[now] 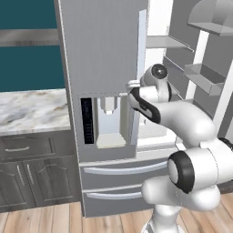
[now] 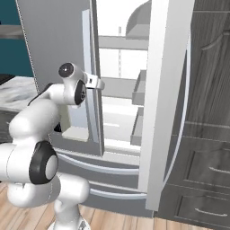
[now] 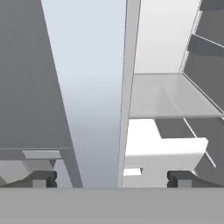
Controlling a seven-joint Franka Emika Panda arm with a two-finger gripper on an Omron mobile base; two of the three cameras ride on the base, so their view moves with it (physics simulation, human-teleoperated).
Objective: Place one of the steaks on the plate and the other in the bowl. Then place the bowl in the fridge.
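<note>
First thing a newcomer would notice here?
The tall grey fridge fills the middle, one door swung open on white shelves. The white arm reaches up to the edge of the closed door, its open claw straddling that edge.

The light is even and bright everywhere, with no lamp to be seen. The white inside of the fridge point(image 2: 117, 112) is the brightest part and looks almost washed out. The arm point(image 1: 182, 123) is shiny, with soft grey shade on its underside. A pale grey shadow falls under a shelf point(image 3: 170, 98) in the hand view. Edges are sharp and lines stay straight. The worktop point(image 1: 32, 109) looks a bit grainy.
</note>
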